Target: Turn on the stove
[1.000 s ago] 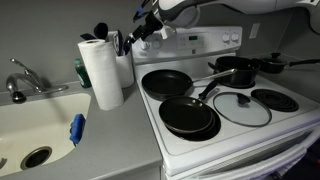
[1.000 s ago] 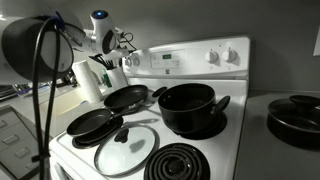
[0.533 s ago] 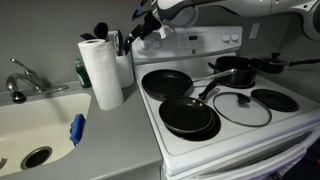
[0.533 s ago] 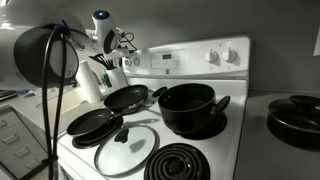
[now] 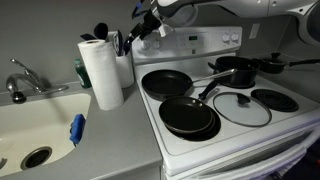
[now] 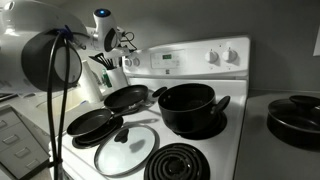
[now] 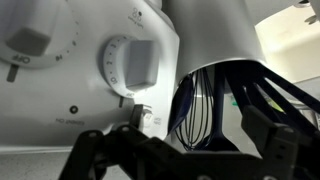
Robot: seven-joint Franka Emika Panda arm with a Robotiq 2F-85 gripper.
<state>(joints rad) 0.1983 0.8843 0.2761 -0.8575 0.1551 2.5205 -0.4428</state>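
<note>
Stove (image 5: 232,142), white with black coil burners, stands against the wall beside the table (image 5: 115,135). Its raised back panel (image 5: 205,42) shows in both exterior views (image 6: 190,60). The cooktop carries two dark pans (image 5: 166,82), a black pot (image 6: 188,108) and a glass lid (image 5: 240,108). One coil burner (image 6: 185,162) lies bare at the front.

The hand (image 5: 136,31) hangs in the air at the end of the back panel nearest the white utensil holder (image 5: 122,58) and the paper towel roll (image 5: 100,70). It is higher than the pans and well above the burners. In an exterior view it sits just off that end of the panel (image 6: 124,42).

In the wrist view the hand (image 7: 190,160) is spread wide with nothing between its dark fingers (image 7: 100,155). Two round white knobs (image 7: 135,65) on the panel face the camera just beyond the fingers. They do not touch the fingers. The utensil holder (image 7: 210,35) with its dark utensils fills the other half of that view. A sink (image 5: 30,115) is set into the table, well apart from the hand.
</note>
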